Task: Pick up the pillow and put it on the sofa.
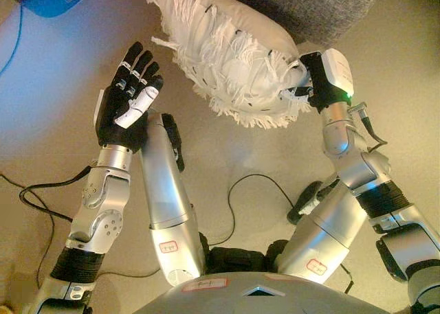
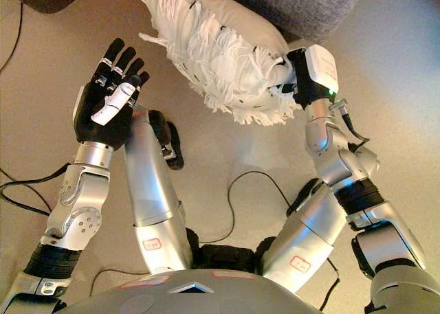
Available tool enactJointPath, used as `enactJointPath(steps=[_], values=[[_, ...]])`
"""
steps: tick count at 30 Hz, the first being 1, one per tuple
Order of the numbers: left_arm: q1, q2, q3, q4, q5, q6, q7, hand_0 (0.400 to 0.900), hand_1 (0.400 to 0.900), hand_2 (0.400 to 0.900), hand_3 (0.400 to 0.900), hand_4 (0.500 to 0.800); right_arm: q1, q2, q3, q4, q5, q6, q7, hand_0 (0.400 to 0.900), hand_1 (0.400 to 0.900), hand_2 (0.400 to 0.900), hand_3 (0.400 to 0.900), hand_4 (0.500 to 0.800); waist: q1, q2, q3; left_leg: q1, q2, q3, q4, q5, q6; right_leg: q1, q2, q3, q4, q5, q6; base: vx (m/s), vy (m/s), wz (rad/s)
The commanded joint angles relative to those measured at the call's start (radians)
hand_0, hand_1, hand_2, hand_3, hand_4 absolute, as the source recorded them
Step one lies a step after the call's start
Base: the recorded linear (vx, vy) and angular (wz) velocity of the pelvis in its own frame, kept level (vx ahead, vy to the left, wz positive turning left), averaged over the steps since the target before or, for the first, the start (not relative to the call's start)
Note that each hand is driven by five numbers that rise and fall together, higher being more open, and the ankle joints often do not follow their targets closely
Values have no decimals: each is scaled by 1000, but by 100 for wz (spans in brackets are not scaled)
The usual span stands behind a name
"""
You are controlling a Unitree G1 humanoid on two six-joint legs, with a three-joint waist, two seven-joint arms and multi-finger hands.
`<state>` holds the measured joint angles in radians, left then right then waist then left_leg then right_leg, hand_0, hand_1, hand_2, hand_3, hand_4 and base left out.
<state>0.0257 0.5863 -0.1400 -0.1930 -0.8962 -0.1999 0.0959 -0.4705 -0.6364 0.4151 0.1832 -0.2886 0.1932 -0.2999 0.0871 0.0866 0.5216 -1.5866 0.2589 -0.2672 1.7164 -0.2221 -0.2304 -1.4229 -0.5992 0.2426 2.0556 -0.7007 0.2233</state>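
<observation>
Two hands are in play, but only one grips the pillow. The right hand (image 1: 308, 80) is clamped on the near edge of the white fringed pillow (image 1: 227, 49), its fingers buried in the tassels, and the pillow still lies on the floor just in front of the grey sofa (image 1: 309, 8). The pillow's far end overlaps the sofa's edge in both views, though whether it touches the cushion or merely lies before it cannot be told. The left hand (image 1: 127, 97) is raised well to the left of the pillow, palm up and fingers spread apart, touching nothing. Below lies beige carpet (image 1: 227, 156). The task is at the grasp: the pillow is close to its place, yet not lifted or resting on the sofa. The main risk is the one-sided grip. The pillow is soft and is gripped at one edge, so it may sag, swing or slide out through the loose fringe if the arm moves sharply. Letting go too early, with most of the pillow short of the seat, would probably drop it back onto the carpet. The free left hand could also knock the pillow if it swings inward.
</observation>
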Motion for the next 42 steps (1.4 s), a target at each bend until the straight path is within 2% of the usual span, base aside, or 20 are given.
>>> enactJointPath(steps=[1, 5, 9, 11, 12, 14, 16, 17, 21, 26, 31, 36, 42], values=[[-38, -38, -29, -40, 18, -34, 4, 900, 900, 900, 900, 800, -73, 17, -88, -80, -37, -77, -28, 400, 400, 400, 400, 500, 43, 10, -2, 123, 63, -19, 118, -295, 109, -58, 22, -52, -179, 228, -124, -50, 0, -10], [-82, -41, -23, -8, -5, -60, 23, 900, 900, 900, 900, 800, -116, 16, -108, -127, -85, -122, -37, 400, 400, 400, 400, 500, 40, -10, -2, 265, 79, 64, -138, -239, 109, 94, 27, -164, -439, 283, -100, -74, 23, -16], [-123, -60, -5, 28, 7, -32, 84, 900, 900, 900, 900, 800, -151, 12, -117, -159, -105, -150, -40, 400, 400, 400, 400, 500, 36, -32, -2, 441, 95, 140, -395, -139, 115, 262, 44, -241, -703, 389, -84, -39, 13, -12], [-128, -61, 5, 37, 8, -22, 89, 900, 900, 900, 900, 800, -154, 1, -129, -182, -101, -150, -35, 400, 400, 400, 400, 500, 35, -37, -2, 512, 99, 165, -498, -103, 116, 322, 54, -263, -796, 432, -77, -60, 11, -6], [-140, -64, 10, 46, 3, -16, 85, 900, 900, 900, 900, 800, -158, -9, -137, -201, -95, -148, -36, 400, 400, 400, 400, 500, 34, -43, -2, 546, 94, 179, -593, -41, 123, 348, 64, -276, -879, 493, -81, -90, 5, -4], [-149, -65, 19, 58, 6, -6, 66, 900, 900, 900, 900, 800, -147, -33, -159, -232, -87, -158, -52, 400, 400, 400, 400, 500, 36, -53, -2, 684, 99, 215, -795, 30, 123, 462, 73, -315, -1038, 564, -69, -43, -4, -1], [-153, -70, 24, 58, 15, 10, 54, 900, 900, 900, 900, 800, -134, -48, -180, -253, -83, -166, -63, 400, 400, 400, 400, 500, 36, -61, -2, 780, 95, 238, -937, 80, 122, 554, 86, -347, -1157, 604, -59, 0, 0, 0], [-157, -74, 25, 57, 20, 17, 51, 900, 900, 900, 900, 800, -124, -63, -199, -271, -78, -167, -65, 400, 400, 400, 400, 500, 37, -68, -2, 860, 81, 253, -1039, 112, 122, 636, 96, -374, -1255, 633, -48, 0, 0, 0], [-169, -79, 24, 55, 21, 48, 29, 900, 900, 900, 900, 800, -92, -99, -252, -290, -77, -187, -77, 400, 400, 400, 400, 500, 44, -89, -2, 989, 47, 265, -1182, 163, 123, 784, 84, -440, -1427, 710, -33, -16, -14, 0], [-154, -79, 20, 32, 25, 97, 60, 900, 900, 900, 900, 800, -42, -116, -288, -317, -57, -199, -75, 400, 400, 400, 400, 500, 48, -121, -38, 1121, 46, 299, -1309, 202, 125, 927, 80, -510, -1573, 770, -12, 45, -34, -3], [-81, -82, 30, 9, 51, 178, 64, 900, 900, 900, 900, 800, 96, -146, -354, -409, -2, -231, -56, 400, 400, 400, 400, 500, 41, -175, -125, 1303, 57, 333, -1469, 237, 115, 1152, 151, -577, -1786, 822, 0, 159, -98, -9], [1, -104, 46, 1, 54, 263, 54, 900, 900, 900, 900, 800, 257, -185, -449, -512, 127, -275, 9, 400, 400, 400, 400, 500, 17, -214, -227, 1453, 42, 381, -1605, 262, 117, 1307, 215, -588, -1931, 857, 10, 177, -36, -15], [46, -117, 39, 19, 46, 301, 42, 900, 900, 900, 900, 800, 340, -231, -540, -559, 264, -314, 72, 400, 400, 400, 400, 500, -2, -228, -325, 1568, 38, 441, -1713, 278, 115, 1391, 240, -597, -2004, 881, 23, 127, 20, -8]])
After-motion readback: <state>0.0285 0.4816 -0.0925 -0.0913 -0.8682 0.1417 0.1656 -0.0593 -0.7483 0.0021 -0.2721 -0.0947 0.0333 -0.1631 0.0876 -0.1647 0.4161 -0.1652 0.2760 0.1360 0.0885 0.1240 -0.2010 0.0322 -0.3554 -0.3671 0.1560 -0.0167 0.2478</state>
